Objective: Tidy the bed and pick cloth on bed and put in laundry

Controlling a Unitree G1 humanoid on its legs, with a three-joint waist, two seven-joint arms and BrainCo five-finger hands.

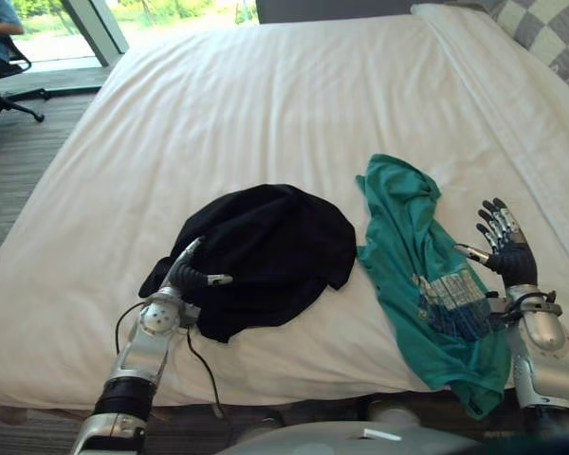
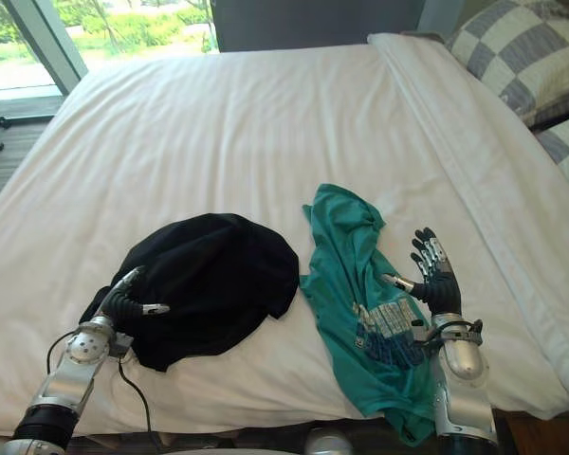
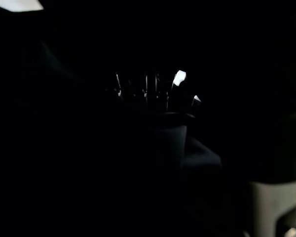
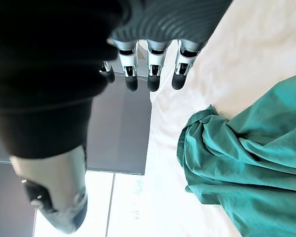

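Black and crumpled, the soft rounded heap of dark cloth (image 1: 266, 246) lies on the near left of the white-sheeted bed (image 1: 266, 104). Your left hand (image 1: 184, 276) is at its near-left edge, touching it. The thumb shows against the fabric, but the fingers run in among the dark folds and the left wrist view is dark, so you cannot tell whether they have closed on anything. Just right of the heap, the teal printed T-shirt (image 1: 408, 246) sprawls from mid-bed down over the near edge. Your right hand (image 1: 507, 256) hovers just beside its right side, fingers straight and spread, holding nothing. At the far right sits a grey-and-white checked pillow (image 2: 512, 57). By my reading the task has barely begun: both garments lie on the sheet, and lifting them, the laundry drop and the tidying are all ahead.
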